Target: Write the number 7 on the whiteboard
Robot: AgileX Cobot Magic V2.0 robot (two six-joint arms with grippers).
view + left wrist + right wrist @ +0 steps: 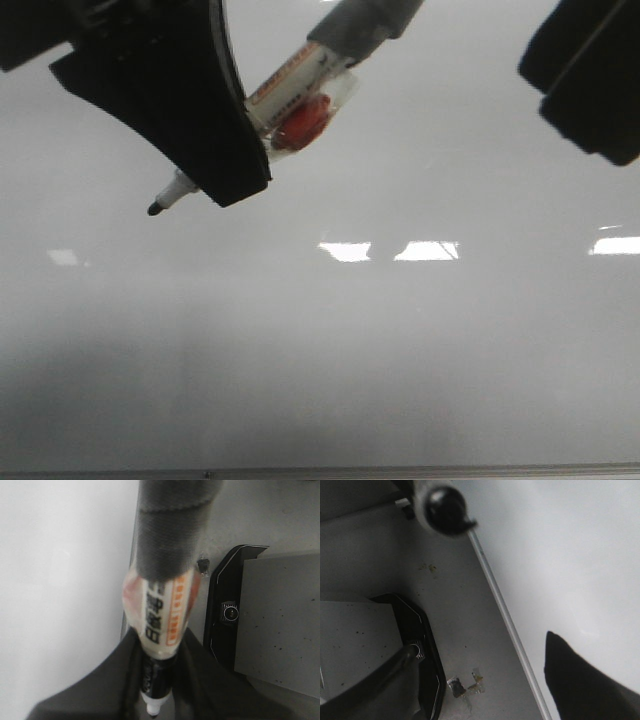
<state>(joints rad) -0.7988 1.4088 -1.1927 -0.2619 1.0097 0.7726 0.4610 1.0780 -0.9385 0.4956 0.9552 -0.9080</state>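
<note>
Left gripper (215, 150) is clamped on a marker (290, 95), barrel slanted so the black tip (155, 209) points down toward the whiteboard (330, 340); that angle suits dragging a stroke, and the fingers grip low on the barrel, near the nib, probably for stiffness. Front view can't settle whether the tip is touching the board or just off it. No 7 on the board in any view: only the bright light reflections (427, 250), so writing looks not yet started. Marker's upper end is wrapped in grey sleeve and clear tape (looks like a grip adapter), with a red blob under the tape. Label has an orange band and black CJK characters, readable in the left wrist view as print, but I can't make out the brand. Right gripper (585, 75) hangs off to the side, idle; can't tell if its jaws are apart or together. Board frame (507, 617) runs along the edge.
</note>
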